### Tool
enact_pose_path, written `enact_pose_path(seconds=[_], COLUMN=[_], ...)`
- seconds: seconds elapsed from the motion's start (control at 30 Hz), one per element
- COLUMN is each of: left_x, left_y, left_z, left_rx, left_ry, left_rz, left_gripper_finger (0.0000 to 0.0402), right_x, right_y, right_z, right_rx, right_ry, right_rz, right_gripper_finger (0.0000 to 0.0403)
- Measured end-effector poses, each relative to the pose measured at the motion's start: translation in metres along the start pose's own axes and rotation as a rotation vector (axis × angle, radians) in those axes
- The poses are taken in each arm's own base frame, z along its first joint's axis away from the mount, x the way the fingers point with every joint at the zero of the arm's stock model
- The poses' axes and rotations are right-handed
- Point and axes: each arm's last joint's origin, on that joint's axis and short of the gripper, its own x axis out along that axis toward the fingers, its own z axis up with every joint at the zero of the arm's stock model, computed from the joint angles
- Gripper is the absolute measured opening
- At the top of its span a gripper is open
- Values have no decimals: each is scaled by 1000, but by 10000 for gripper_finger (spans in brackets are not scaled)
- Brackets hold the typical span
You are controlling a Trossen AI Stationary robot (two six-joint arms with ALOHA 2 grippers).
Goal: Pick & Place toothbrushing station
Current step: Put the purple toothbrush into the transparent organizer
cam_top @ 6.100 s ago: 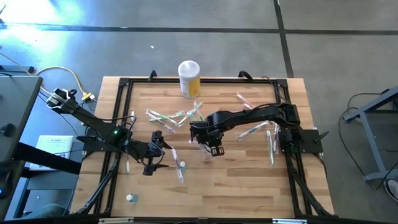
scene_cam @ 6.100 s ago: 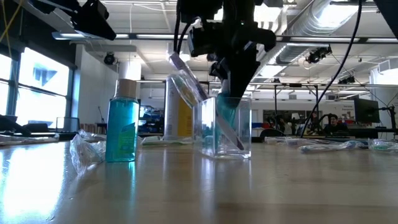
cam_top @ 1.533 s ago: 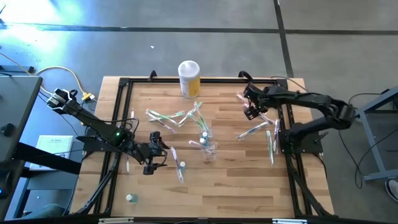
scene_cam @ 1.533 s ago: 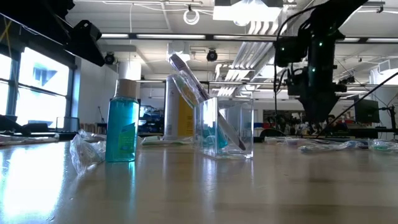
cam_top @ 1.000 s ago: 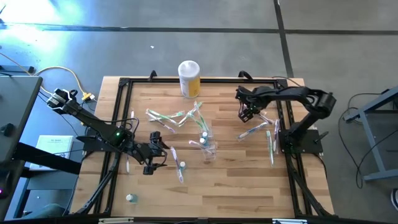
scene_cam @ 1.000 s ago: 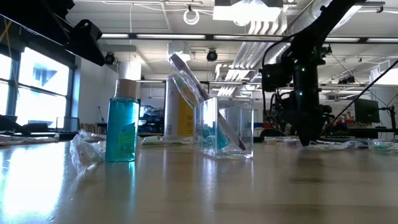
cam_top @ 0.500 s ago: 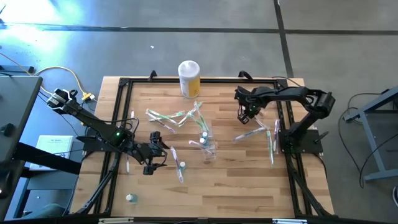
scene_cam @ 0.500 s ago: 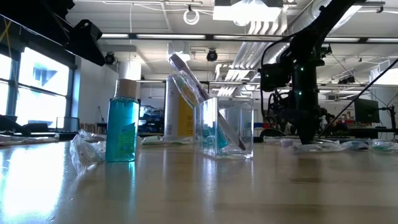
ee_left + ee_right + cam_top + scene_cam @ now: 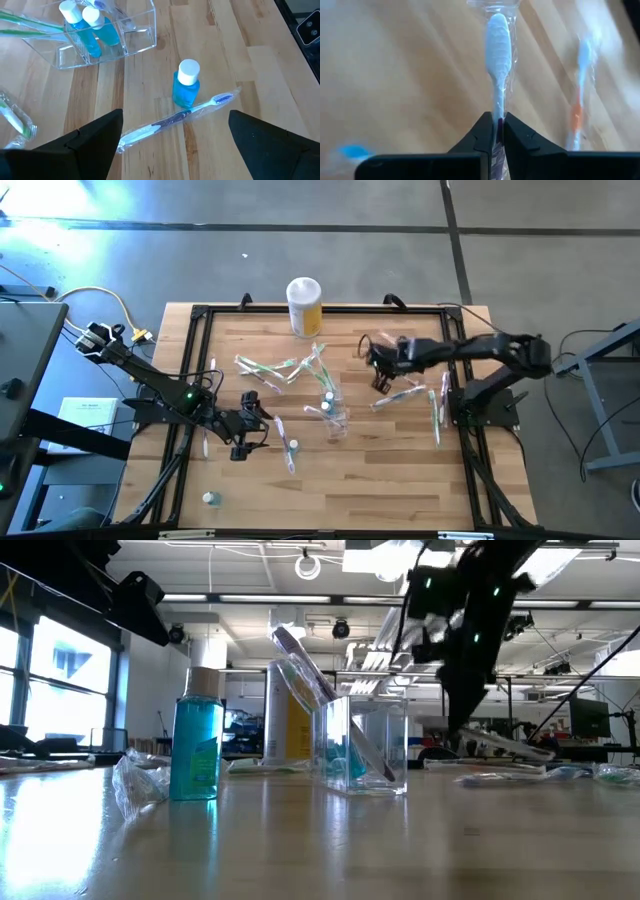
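— Why is the right gripper (image 9: 499,131) pinching that wrapped toothbrush (image 9: 498,45) by one end?

— Probably for dropping it upright into the clear organizer (image 9: 332,409), at eight o'clock from it on the worktop (image 9: 390,480).

— And the left gripper (image 9: 172,145)?

— Waiting, fingers wide apart, holding nothing.

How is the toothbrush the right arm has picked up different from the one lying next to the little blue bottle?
The held toothbrush is pinched between the right gripper fingers and lifted off the table; the lying toothbrush rests flat on the wood, touching the blue bottle. The held one has a white handle; the lying one has blue accents. The open left gripper hovers above the lying one without touching it. Both are sealed in clear wrappers.
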Motion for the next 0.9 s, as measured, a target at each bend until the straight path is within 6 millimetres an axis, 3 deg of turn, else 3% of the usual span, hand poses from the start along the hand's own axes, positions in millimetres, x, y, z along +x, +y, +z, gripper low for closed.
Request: enact_pose_path(seconds=[0.33,0.5,0.67,0.9], left_x=[0,2,10,22], left_y=[0,1,-1,-4], left_z=[0,0,-3,-9], left_rx=[0,3,15,40], left_ry=[-2,-6,27,79], left_rz=[6,46,57,75], left_gripper_finger=[356,356,356,356], right_x=[-114,-147,-153,-115], right_y=[74,116,149,170], right_z=[-35,-47,-53,-48], right_rx=[-88,-236,-323,-412], right_ry=[-582,-855,-1049,-1181], right_rz=[264,419,514,630], right_gripper_finger=[18,17,17,17])
